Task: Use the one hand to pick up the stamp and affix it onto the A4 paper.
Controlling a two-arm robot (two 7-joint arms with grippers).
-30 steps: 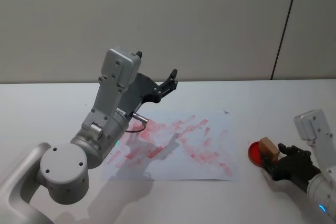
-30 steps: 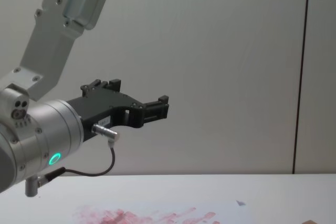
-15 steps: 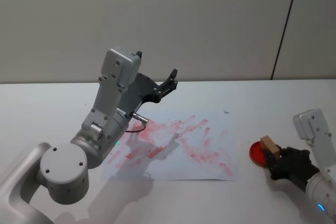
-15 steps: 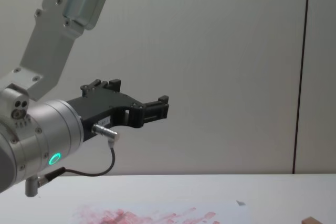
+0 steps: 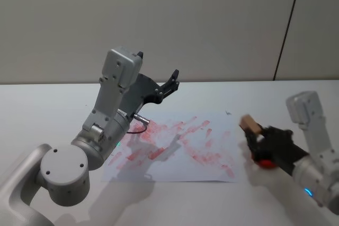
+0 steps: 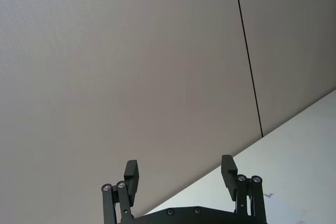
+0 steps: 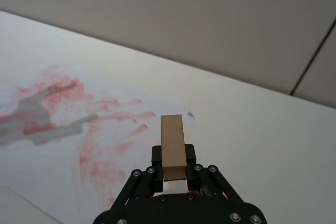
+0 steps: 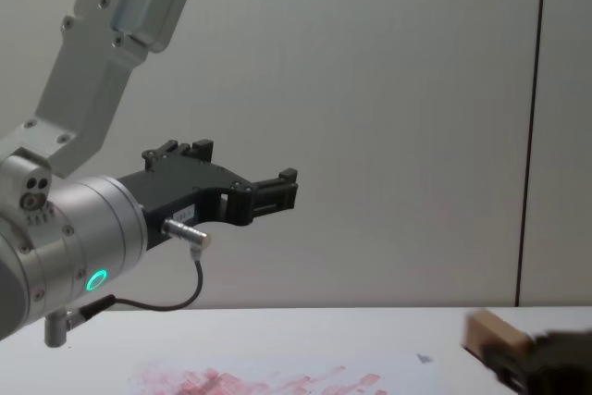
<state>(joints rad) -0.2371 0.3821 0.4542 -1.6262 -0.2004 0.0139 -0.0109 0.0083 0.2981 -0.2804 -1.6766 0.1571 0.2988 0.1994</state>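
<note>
Left claw: black fingers spread wide, nothing between them. It was held high over the left part of the sheet and aimed toward the grey back wall. Judged idle for this task.

White A4 paper, smeared with red-pink ink marks: flat on the white worktop. The marks were dense on its left and middle and thinner toward the right. There was a small grey mark near the far right corner.

Right claw: black fingers pressed onto the lower end of the light-brown wooden block stamp, pinching it firmly. In the head view the stamp was held clear of the worktop and tilted, near the paper's right edge. Whether it already overhung the sheet could not be told. The round red ink pad lay just beneath and behind the claw, partly hidden by it.

Step in hand (judgement): pick-up done, stamp in transit from the pad toward the paper. No print made yet.

Next move (judgement):
- Carry the stamp left until it is over the sheet, preferably a barer patch on the right.
- Level it so the inked face sits flat.
- Lower it straight down and press. A tilted face would probably print along one edge only.
</note>
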